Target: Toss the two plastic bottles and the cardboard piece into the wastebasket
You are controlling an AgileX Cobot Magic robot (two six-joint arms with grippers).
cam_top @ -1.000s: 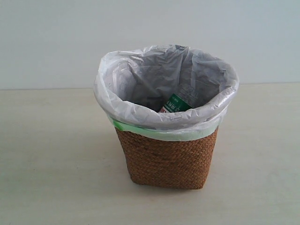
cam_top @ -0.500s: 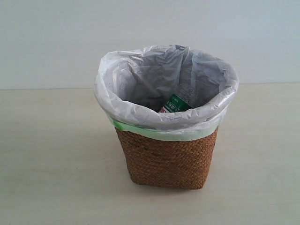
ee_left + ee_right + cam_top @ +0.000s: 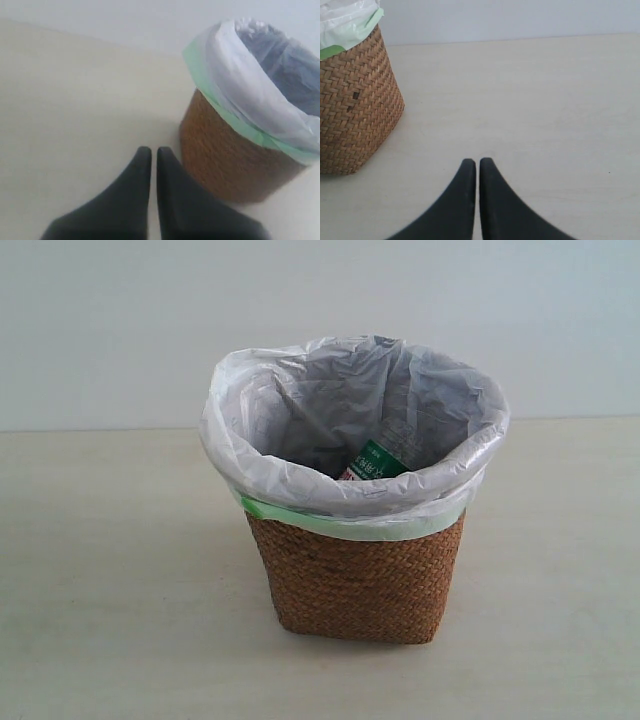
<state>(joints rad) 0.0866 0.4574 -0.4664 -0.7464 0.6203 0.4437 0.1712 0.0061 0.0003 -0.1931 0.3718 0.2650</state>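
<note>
the left gripper (image 3: 153,152) was closed, its two black fingers pressed together with nothing between them. the right gripper (image 3: 477,162) was the same: tips together, empty. both were over the table (image 3: 100,590), and neither one touched anything.

the wastebasket (image 3: 355,580) stood near the left gripper, a little ahead of its fingertips and off to the side, close but not touching. from the right gripper it was further away, also ahead and to the side, with bare table between them. straight in front of both grippers there was only table surface.

inside the wastebasket, against the white bag (image 3: 290,475), the bottle with the green-white label (image 3: 377,462) was partly visible, so this one was already thrown in. a small reddish spot (image 3: 346,473) showed just beside that label; i could not tell if it belonged to the second bottle. the cardboard piece was not visible in any view, and the bottom of the wastebasket was hidden behind its rim.

on the table around the wastebasket, and near both grippers, no bottle and no cardboard lay. my judgement was that the task was finished or very close to it. one thing was surely inside, and the other two were probably lower in the bag. nothing was in sight for the grippers to pick up. only the count inside could not be confirmed.
</note>
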